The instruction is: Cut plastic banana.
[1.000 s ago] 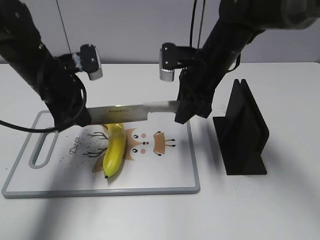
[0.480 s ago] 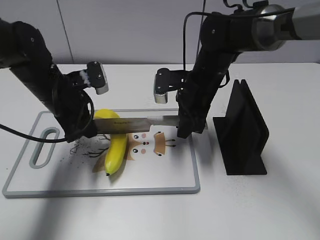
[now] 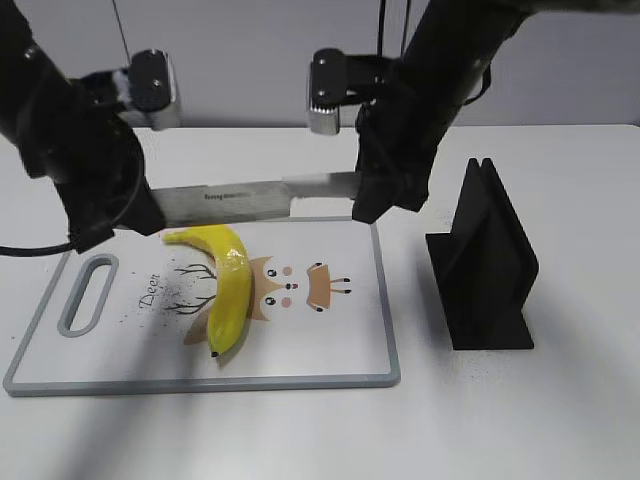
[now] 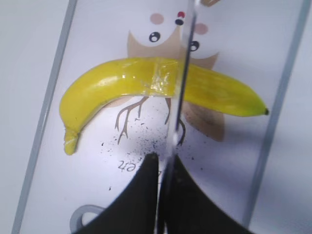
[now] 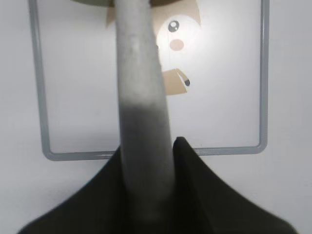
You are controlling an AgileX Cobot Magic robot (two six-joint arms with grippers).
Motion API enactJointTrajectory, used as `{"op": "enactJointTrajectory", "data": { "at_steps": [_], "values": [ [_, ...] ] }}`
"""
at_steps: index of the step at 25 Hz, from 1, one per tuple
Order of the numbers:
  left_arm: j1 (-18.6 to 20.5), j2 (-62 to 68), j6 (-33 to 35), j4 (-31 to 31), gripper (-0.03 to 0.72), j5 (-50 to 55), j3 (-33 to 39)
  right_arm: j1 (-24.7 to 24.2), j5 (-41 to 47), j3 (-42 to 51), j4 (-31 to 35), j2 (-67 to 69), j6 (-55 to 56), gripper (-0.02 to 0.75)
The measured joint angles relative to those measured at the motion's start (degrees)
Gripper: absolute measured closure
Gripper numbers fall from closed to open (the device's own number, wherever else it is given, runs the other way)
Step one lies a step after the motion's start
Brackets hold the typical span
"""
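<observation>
The plastic banana (image 3: 228, 285) lies in one piece on the white cutting board (image 3: 330, 340), its taped middle near the deer print. A long knife (image 3: 250, 198) hangs level above the banana's far end, held at both ends. My left gripper (image 3: 140, 215) is shut on the blade tip. My right gripper (image 3: 365, 205) is shut on the grey handle. In the left wrist view the blade edge (image 4: 183, 73) crosses over the banana (image 4: 122, 85) just right of its tape band, with the jaws (image 4: 163, 158) pinching the blade. In the right wrist view the jaws (image 5: 148, 144) clamp the handle (image 5: 139, 87).
A black knife stand (image 3: 490, 265) sits on the white table right of the board. The board has a grey rim (image 5: 156, 152) and a handle slot (image 3: 88, 293) at its left end. Dark specks lie on the board near the deer print (image 4: 141, 141).
Half a second ago the knife was low against the banana. Both arms have since lifted it clear, and the banana lies in full view.
</observation>
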Motion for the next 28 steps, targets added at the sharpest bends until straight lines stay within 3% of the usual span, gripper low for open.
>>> {"op": "enactJointTrajectory", "data": {
  "at_steps": [10,13,16,19,24,28],
  "values": [
    [-0.05,-8.26,-0.17,-0.01,0.65,2.86,0.0,0.18,2.02,0.0,1.8,-4.44,-0.56,0.553],
    [0.06,-8.34,-0.42,-0.08,0.505,1.03,0.0,0.05,2.16,0.0,1.59,-4.44,-0.17,0.563],
    [0.18,-8.4,-0.54,-0.83,0.259,-1.29,0.0,-0.21,2.11,0.0,1.21,-4.44,0.91,0.57],
    [0.18,-8.54,-0.59,-1.4,0.102,-3.66,0.0,-0.33,1.53,0.0,1.01,-4.44,2.11,0.575],
    [1.4,-9.47,-3.18,-1.27,0.059,-8.28,0.05,-0.38,0.87,-0.2,-1.85,-4.44,2.92,0.575],
    [5.95,-10.15,-21.44,0.33,0.065,-10.99,-1.26,-0.38,0.98,-3.57,-4.63,-4.44,10.36,0.575]
  ]
}}
